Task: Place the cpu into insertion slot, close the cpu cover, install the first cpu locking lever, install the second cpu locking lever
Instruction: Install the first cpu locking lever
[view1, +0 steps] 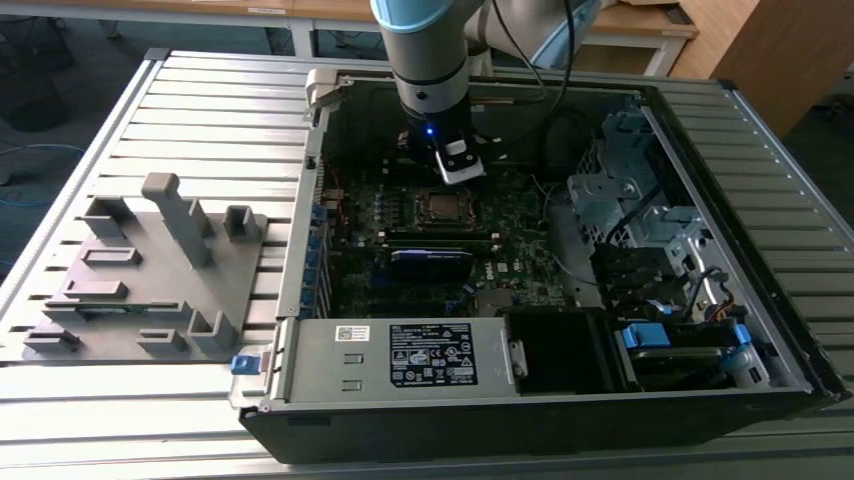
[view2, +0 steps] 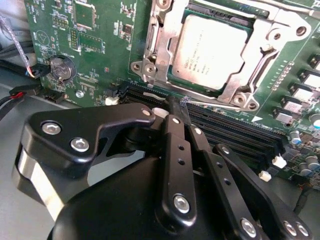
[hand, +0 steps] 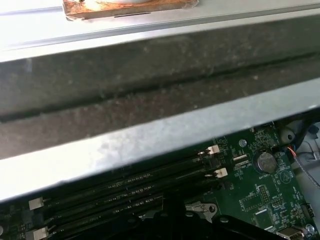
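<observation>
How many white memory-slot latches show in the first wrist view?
4: two latches at the end near the coin cell, two at the opposite end. More may be hidden.

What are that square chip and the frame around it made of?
The chip looks capped in dull, matte grey metal, with a soft sheen. The frame around it looks like thin bare sheet metal, brighter, glinting at its bent edges. Which metals, I cannot tell.

Open from above across the motherboard (view1: 523, 278) around the insertion slot (view1: 441, 206). Hemmed in by the case wall (view1: 316, 200) on the exterior view's left, the drive cage (view1: 627, 190) on its right and the power supply (view1: 334, 372) in front. Loose cables (view1: 537, 100) lie at the board's edge, beyond the coin cell.
</observation>
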